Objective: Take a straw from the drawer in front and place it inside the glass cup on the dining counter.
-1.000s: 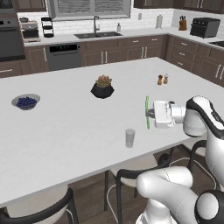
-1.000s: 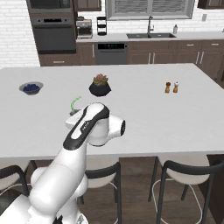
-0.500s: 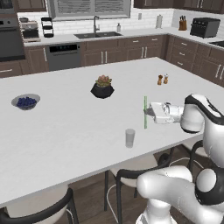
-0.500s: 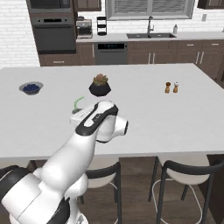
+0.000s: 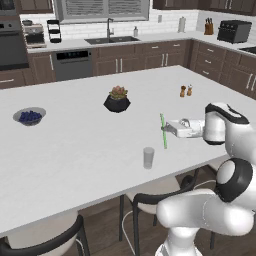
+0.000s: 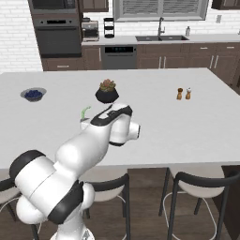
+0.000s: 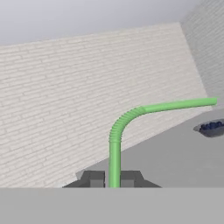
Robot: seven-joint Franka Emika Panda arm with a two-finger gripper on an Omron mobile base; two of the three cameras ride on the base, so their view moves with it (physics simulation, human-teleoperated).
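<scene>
The hand point(image 5: 170, 129) was clenched on the straw point(image 5: 163, 131), which it held upright above the kitchen island point(image 5: 75, 145), probably so the lower end could drop into the glass cup point(image 5: 148, 157) just below and beside it. The straw looked thin and bright green, with a ribbed bend in the hand view. Farther off sat a light grey bowl point(image 5: 29, 116).

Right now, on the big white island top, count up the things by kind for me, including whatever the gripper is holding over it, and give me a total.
Glass cup: 1
Straw, held upright in the shut gripper: 1
Bowl of blueberries: 1
Potted plant in a black pot: 1
Salt and pepper shakers: 2
Total: 6
</scene>
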